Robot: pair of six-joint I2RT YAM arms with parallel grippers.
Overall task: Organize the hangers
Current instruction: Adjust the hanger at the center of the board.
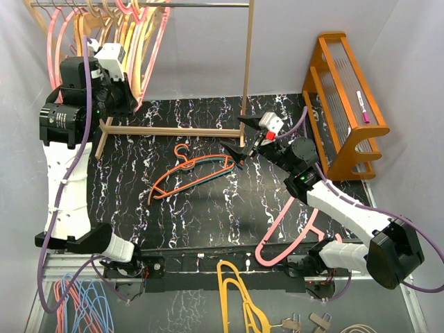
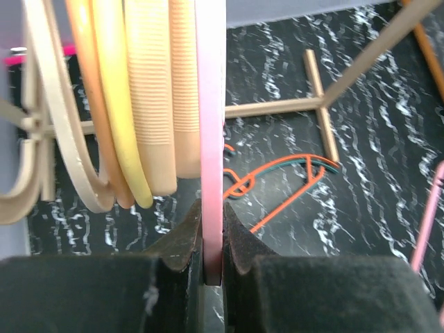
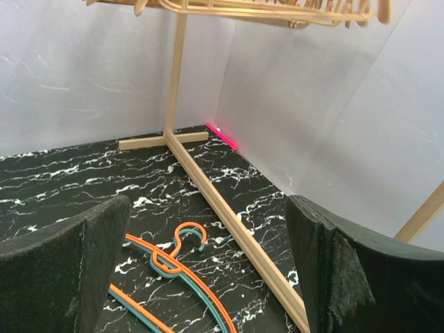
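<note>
Left tool (image 2: pixel 212 232) high on pink hanger (image 2: pixel 210 104)

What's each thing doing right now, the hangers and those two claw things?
left gripper, shut on the pink hanger.
pink hanger, upright, clamped low down.
other hangers, hanging from the rail.
orange and teal hangers, lying flat together on the mat.
right gripper, open, empty, above them.
second pink hanger, lying on the mat by the right arm.

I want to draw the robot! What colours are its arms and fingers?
The left arm and right arm are white tubes with chunky black joints. A purple cable runs along each. The fingers are black, wedge-shaped and fuzzy. The right wrist has a red patch.
</note>
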